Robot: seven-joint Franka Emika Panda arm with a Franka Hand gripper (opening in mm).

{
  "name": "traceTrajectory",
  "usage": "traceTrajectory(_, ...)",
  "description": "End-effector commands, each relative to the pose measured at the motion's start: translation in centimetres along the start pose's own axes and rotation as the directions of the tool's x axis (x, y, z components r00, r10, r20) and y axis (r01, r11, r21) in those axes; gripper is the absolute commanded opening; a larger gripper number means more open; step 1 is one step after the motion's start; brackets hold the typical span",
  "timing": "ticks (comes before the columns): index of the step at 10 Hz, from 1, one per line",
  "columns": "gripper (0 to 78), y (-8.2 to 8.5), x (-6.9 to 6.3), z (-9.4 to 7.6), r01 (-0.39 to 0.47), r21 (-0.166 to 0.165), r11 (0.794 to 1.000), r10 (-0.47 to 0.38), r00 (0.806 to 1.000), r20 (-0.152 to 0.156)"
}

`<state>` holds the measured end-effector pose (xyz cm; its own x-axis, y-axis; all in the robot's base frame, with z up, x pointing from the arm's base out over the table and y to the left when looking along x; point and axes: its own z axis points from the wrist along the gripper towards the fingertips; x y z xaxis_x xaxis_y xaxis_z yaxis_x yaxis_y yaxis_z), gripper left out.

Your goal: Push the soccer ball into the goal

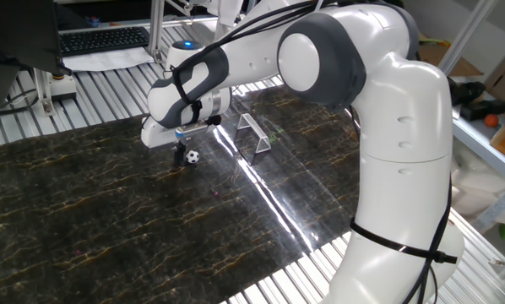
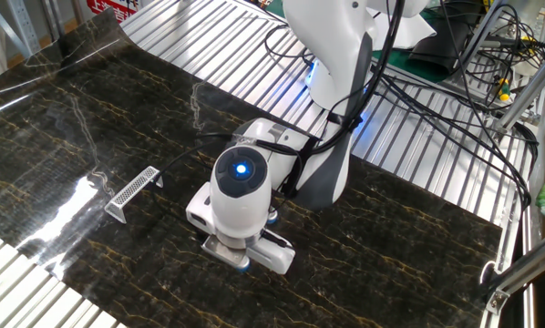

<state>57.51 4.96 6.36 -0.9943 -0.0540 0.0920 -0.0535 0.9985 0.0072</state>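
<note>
- The soccer ball [image 1: 192, 156] — tiny, white with black patches — is seen lying on the dark marbled mat [image 1: 109, 219] that covers the bench [image 1: 92, 93].
- The goal [image 1: 254, 132], a small silver-grey metal frame with slanted side braces, is set on the same mat; the ball is placed near it but apart, on the side nearer the robot's base.
- In one fixed view the end effector [image 1: 181, 152] is held low over the mat, its fingertips just beside the ball and on the side away from the goal; whether they touch the ball cannot be told.
- The fingers are seen close together with nothing between them, though how narrow the gap is cannot be judged exactly.
- In the other fixed view the ball is hidden beneath the end effector [image 2: 245, 260], whose white head carries a lit blue light; the goal [image 2: 132, 192] is shown well apart from it, beside a bright glare on the mat.
- A keyboard [image 1: 105, 38] is visible beyond the bench — on the far side from the goal.
</note>
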Motion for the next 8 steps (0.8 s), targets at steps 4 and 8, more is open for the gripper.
traceTrajectory(4,0.0,-0.74,-0.19,0.02,0.021,0.004,1.0,-0.021,1.0,-0.001)
traceTrajectory(8,0.0,-0.86,-0.23,0.05,0.006,-0.032,0.999,-0.006,1.0,-0.003)
